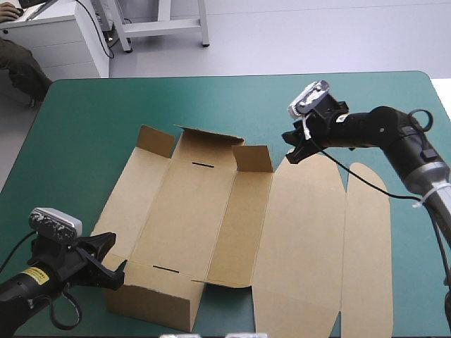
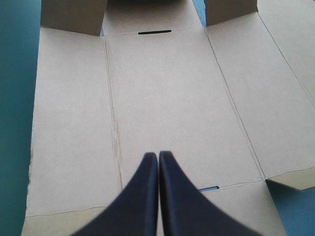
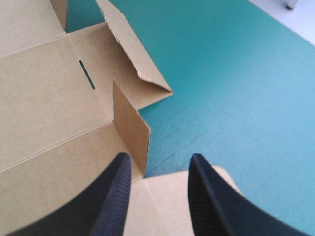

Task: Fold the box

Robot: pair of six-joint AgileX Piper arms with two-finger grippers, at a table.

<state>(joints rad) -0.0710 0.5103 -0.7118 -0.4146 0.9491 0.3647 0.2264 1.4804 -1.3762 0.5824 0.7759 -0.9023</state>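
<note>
Box: the brown box (image 1: 211, 211) is laid at the middle of the teal-green cover (image 1: 84, 127), partly formed.
Tray: the near wall (image 1: 151, 303) is raised and the far flaps (image 1: 252, 158) are stood up. Two dark slots (image 1: 202, 165) are cut in the floor.
Lid: the lid panels (image 1: 303, 232) are spread flat toward the table's right edge.
Left gripper (image 2: 158, 155): clenched, with nothing between the fingers, and held over the near wall.
Right gripper (image 3: 157, 160): released, with its fingers parted just beside the far right flap.
</note>
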